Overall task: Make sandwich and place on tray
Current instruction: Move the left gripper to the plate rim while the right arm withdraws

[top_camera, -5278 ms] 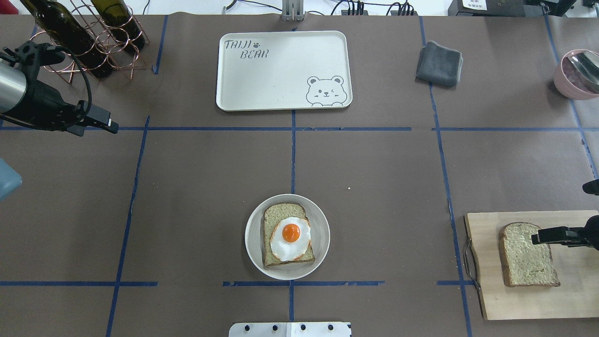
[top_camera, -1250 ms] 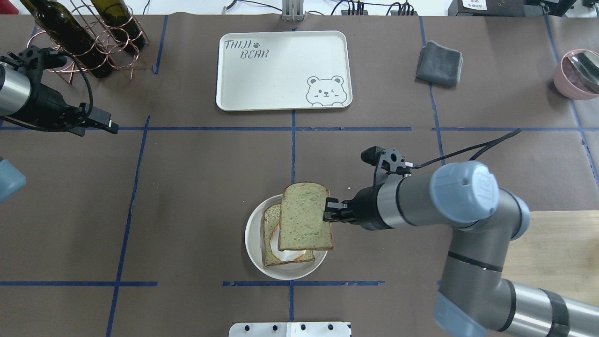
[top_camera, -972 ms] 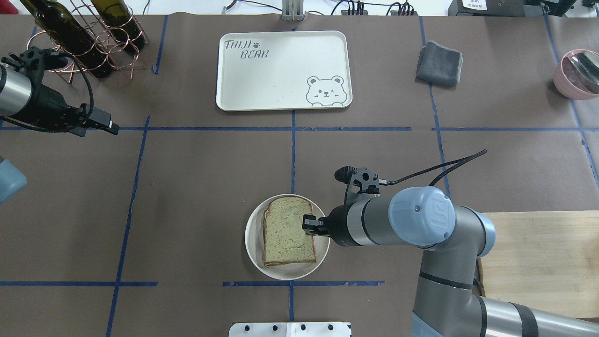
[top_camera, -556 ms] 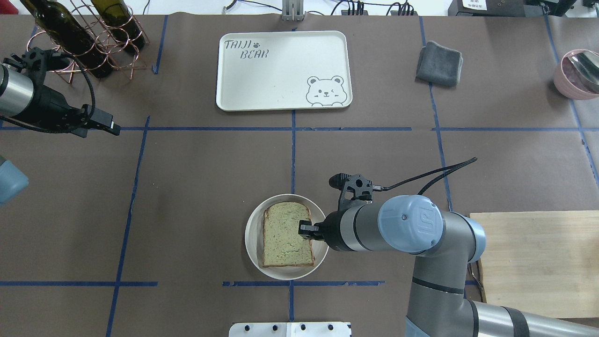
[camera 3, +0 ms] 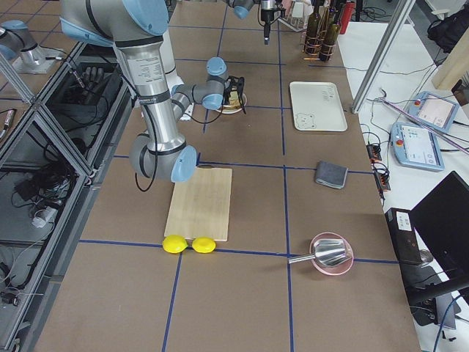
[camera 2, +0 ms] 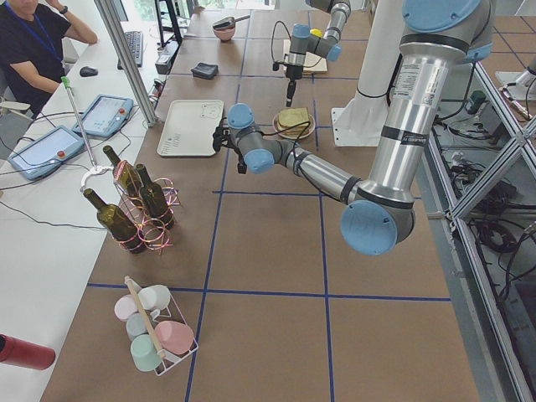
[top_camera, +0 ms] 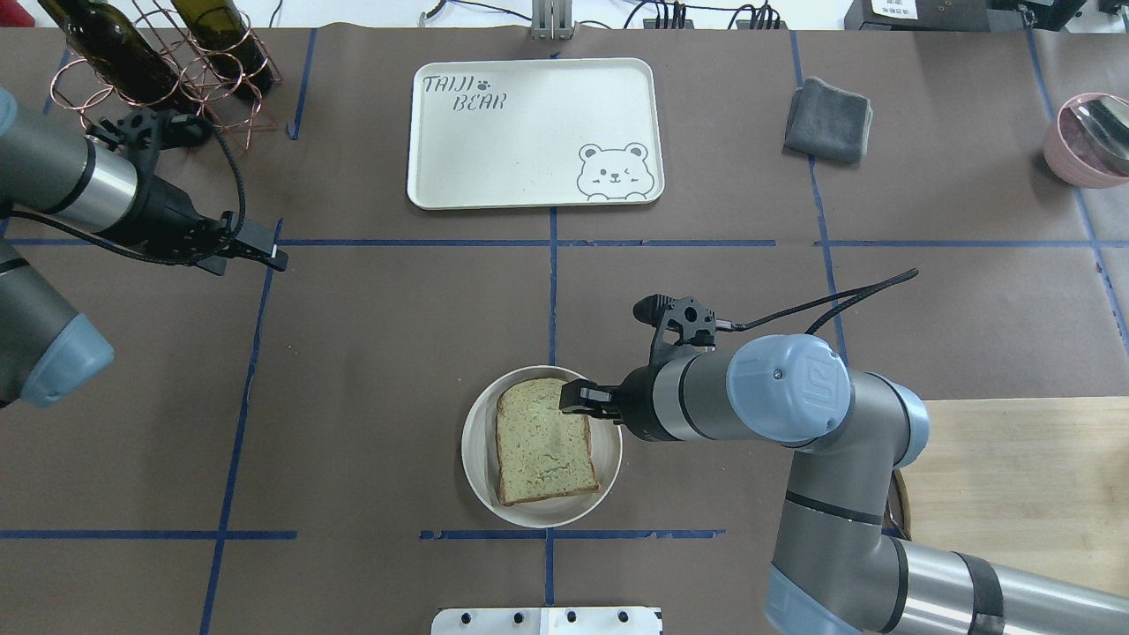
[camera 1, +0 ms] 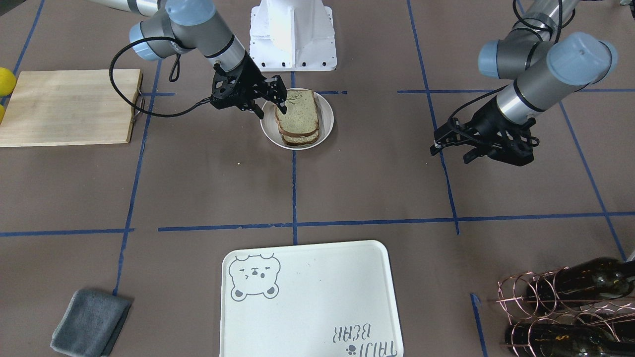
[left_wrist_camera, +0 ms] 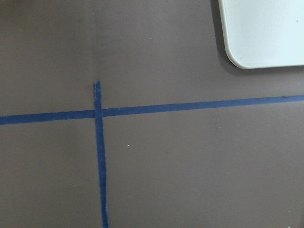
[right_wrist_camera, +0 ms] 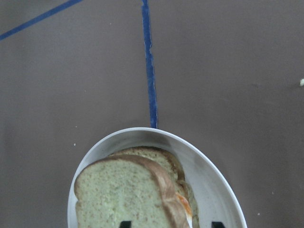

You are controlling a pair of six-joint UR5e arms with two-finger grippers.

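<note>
Tan, dark-crusted bread slices are stacked with a fried egg peeking out between them, so the sandwich (top_camera: 542, 441) sits complete on the small round white plate (top_camera: 476, 459) on the brown-papered tabletop (top_camera: 397, 335), well apart from the large cream-white bear-print tray (top_camera: 529, 132). The right end effector (top_camera: 569, 399) is at the top slice's edge, jaws spread and gripping nothing; the left end effector (top_camera: 265, 256) hovers over the tabletop, wide open and empty. My read: assembly is done, transfer to the tray is left.
</note>
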